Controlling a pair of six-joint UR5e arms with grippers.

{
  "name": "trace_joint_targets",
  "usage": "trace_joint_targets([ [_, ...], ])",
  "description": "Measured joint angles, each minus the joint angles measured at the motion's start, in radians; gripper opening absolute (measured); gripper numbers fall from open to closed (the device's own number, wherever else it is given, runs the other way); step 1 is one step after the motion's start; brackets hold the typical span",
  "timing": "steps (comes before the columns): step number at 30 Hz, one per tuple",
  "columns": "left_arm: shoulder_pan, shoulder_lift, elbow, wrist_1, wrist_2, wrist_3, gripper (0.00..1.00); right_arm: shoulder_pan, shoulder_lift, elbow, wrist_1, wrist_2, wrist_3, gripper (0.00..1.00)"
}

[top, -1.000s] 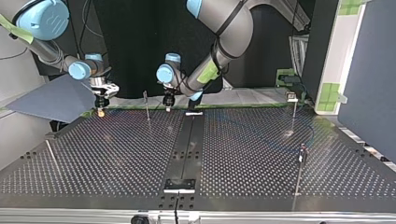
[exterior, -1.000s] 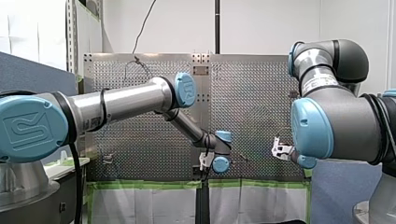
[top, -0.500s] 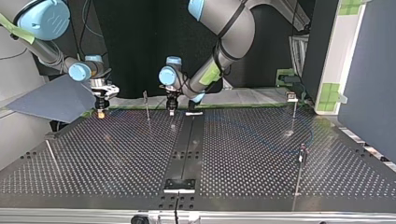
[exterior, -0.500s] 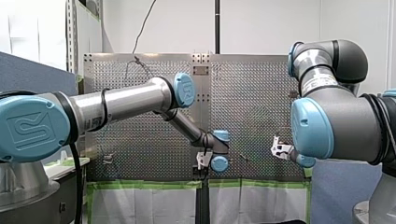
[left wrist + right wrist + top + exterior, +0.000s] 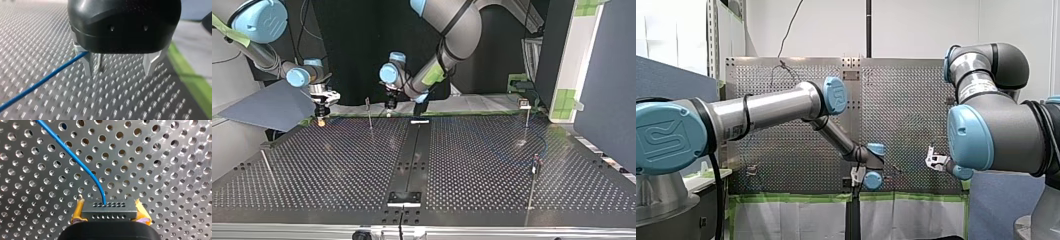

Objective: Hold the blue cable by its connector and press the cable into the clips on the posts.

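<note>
Moved since half a second ago: my left gripper (image 5: 390, 105) now sits further toward the top view's left and nearer the far edge of the desk (image 5: 337, 165). My right gripper (image 5: 320, 118) keeps its place at that view's left.

Writing:
- Blue joint caps (image 5: 666, 137) carry an embossed UR mark.
- A white band (image 5: 980, 88) on my right arm has print too small to read.

Counts:
- Arms: two.
- Posts (image 5: 369, 114): four thin ones on the desk in the top view. One is near my left gripper, two are at the view's right and one is at its left.
- Centre strip (image 5: 413, 150): one, dark, running across the desk.
- Blue cable (image 5: 75, 161): one.
- Connector (image 5: 109, 213): one, a black block with two rows of small holes.

Fingers:
- Right: the yellow pads (image 5: 78, 210) are clamped on the connector's two ends. The cable leaves the block's face and arcs away over the desk's holes.
- Left: the metal fingers (image 5: 87, 63) stand well apart with nothing between them, low over the desk. The blue cable passes just beside the outer face of one finger and runs off close above the surface. I cannot tell whether it touches that finger.
</note>
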Motion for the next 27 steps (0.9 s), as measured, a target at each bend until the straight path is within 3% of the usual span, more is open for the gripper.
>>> trace_joint_targets([
  [11, -0.041, 0.010, -0.037, -0.037, 0.084, 0.087, 1.00, 0.009, 0.002, 0.000, 0.005, 0.000, -0.001, 0.00],
  [27, -0.096, 0.036, -0.006, -0.037, 0.075, 0.081, 1.00, 0.014, 0.004, 0.000, 0.011, 0.000, -0.003, 0.00],
])
